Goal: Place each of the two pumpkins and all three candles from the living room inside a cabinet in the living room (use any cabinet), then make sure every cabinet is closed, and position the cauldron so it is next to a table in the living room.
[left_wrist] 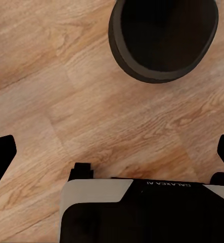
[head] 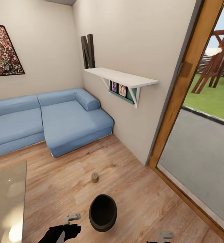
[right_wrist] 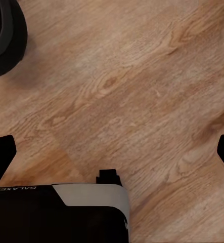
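Cauldron (head: 103, 212), black and open-mouthed, stands upright on the wooden floor (head: 132, 175) just beside the left hand (head: 72, 217), on that hand's inner side, between it and the right hand (head: 165, 235). In the left wrist view the pot (left_wrist: 162, 38) lies out ahead of the left hand (left_wrist: 112, 152), apart from it, with bare floorboards (left_wrist: 66, 101) between. The dark tips of that hand's fingers (left_wrist: 0, 154) sit at opposite edges of the picture, so it is spread wide with nothing between them.

In the right wrist view the right hand (right_wrist: 112, 149) is likewise spread wide over bare floor (right_wrist: 142, 91), its fingers (right_wrist: 1, 152) far apart and holding nothing; a curved piece of the cauldron's rim (right_wrist: 8, 43) shows off to its inner side, not touching it.

One candle (head: 95, 177), a short pale stub, stands on the floor beyond the cauldron, farther from both hands and clear of the pot.

Outward of the left hand, the glossy glass surface (head: 7, 199) of the low table begins, near the hand but not touching it. Well beyond everything sits a blue corner sofa (head: 48, 121) against the wall, and a white wall shelf (head: 122, 77) hangs on the side wall, with a glazed door (head: 196, 141) farther along on the right hand's side.
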Robot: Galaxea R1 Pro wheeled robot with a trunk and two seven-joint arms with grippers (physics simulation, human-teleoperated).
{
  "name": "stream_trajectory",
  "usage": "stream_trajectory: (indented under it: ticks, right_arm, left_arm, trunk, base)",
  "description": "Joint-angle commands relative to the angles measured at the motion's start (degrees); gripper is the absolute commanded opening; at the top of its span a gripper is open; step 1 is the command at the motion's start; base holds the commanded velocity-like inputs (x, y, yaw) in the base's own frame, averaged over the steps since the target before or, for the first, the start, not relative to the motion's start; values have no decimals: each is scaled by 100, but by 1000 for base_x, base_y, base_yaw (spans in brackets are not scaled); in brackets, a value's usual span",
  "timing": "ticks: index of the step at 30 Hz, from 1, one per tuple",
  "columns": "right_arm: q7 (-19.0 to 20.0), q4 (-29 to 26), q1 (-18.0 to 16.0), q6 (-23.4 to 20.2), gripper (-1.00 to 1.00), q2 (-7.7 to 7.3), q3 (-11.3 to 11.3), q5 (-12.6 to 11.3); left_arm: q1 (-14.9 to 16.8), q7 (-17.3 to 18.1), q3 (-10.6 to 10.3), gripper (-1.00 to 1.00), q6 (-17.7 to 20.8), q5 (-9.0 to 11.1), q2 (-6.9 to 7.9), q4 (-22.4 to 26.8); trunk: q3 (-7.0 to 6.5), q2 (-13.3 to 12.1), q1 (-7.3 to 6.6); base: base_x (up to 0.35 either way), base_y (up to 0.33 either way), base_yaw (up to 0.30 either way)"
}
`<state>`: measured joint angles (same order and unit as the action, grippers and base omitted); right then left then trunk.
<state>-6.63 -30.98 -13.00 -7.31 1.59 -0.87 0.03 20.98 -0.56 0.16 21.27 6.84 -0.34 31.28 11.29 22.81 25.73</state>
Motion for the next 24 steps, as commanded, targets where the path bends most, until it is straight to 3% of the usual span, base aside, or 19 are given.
stream_trajectory:
  ticks: [1,19,24]
  right_arm:
    - [-23,-13,0,-36,100,0,-10,2]
    - [-14,-13,0,-42,100,0,-10,5]
    - [-13,-13,0,-43,100,0,-10,5]
  left_arm:
    - [3,-6,2,100,35,54,-1,10]
    - [3,-6,2,100,35,54,-1,10]
    - [3,-6,2,100,35,60,-7,10]
  trunk:
    - [11,11,5]
    - [11,11,5]
    - [11,11,5]
  base:
    - [216,-231,169]
    - [50,-24,14]
    - [88,-26,178]
